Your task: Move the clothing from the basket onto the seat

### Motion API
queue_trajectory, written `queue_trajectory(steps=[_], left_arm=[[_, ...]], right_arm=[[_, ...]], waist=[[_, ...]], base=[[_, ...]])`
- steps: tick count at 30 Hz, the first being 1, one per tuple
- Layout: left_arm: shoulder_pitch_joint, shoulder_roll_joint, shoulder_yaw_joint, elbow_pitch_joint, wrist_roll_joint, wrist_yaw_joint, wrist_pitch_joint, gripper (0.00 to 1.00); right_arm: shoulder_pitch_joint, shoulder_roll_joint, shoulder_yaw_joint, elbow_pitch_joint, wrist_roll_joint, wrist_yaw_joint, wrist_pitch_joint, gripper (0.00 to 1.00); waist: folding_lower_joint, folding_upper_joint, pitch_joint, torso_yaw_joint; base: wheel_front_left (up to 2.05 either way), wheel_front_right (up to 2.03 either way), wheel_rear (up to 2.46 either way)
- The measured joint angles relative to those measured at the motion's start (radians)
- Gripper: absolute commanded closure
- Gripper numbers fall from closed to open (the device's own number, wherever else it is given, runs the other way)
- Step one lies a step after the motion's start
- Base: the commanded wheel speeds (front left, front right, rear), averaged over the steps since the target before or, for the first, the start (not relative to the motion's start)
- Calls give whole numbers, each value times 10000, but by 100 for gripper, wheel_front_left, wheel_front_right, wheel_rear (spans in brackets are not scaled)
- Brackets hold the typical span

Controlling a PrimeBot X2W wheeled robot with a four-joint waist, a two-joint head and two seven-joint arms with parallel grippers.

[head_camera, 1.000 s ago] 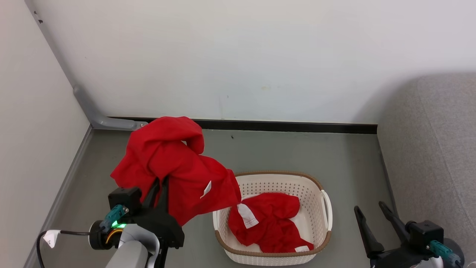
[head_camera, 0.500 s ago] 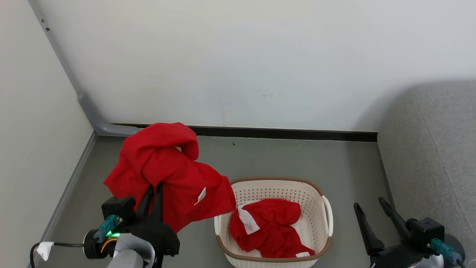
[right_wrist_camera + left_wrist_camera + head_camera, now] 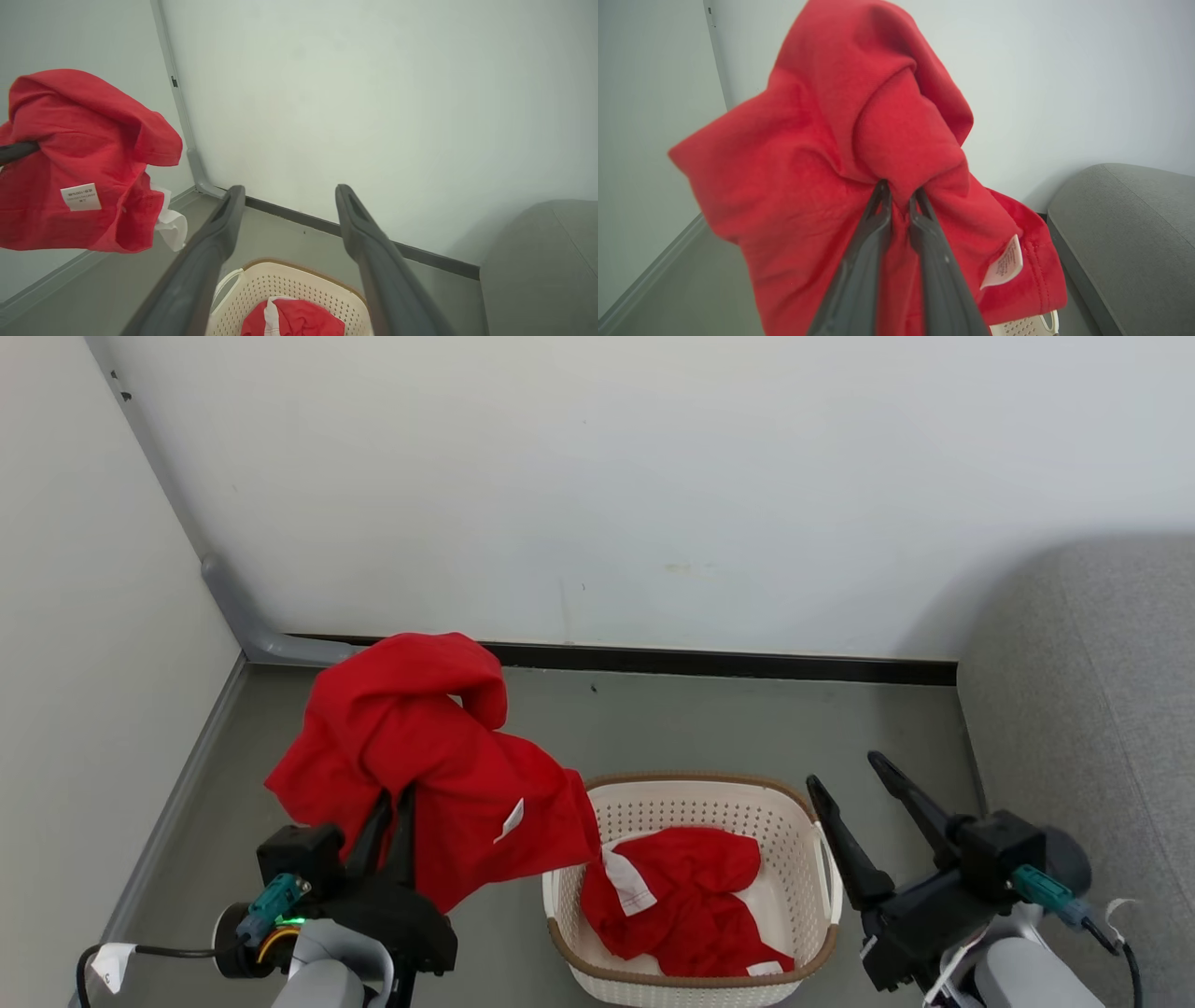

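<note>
Aloft, one red garment [image 3: 420,747] hangs bunched from the left gripper [image 3: 396,798], fingers pinched tight on the cloth, just left of the basket [image 3: 695,777] — a second garment [image 3: 691,905] lies inside it. The right gripper [image 3: 843,772] hovers spread wide, holding nothing, by the basket's right handle, and the seat [image 3: 1083,728] stands further right.

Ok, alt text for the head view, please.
The left gripper holds a red garment up at the left of the basket; a second red garment lies in the basket. The right gripper is open at the basket's right, with the grey seat beyond.
</note>
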Motion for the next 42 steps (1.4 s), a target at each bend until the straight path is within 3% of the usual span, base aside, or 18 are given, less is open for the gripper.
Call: queue_trajectory(steps=[5,11,21,42], left_arm=[[-2,-29,-90,-169,19,-2,0,100],[-34,-94,-291,-364,90,-12,0,100],[-383,-263,-690,-604,163,-184,0,100],[-435,-378,-1450,-1615,251,-453,102,100]], right_arm=[[-675,-4,832,-44,201,0,0,0],[-1739,40,2729,-12,581,0,0,0],[-3309,67,5062,686,1087,2,-2,0],[-4985,81,7074,2217,2071,2,-2,0]], waist=[[0,0,64,24],[0,0,185,109],[1,0,382,531],[1,0,832,1045]], base=[[0,0,0],[0,0,0],[0,0,0],[0,0,0]])
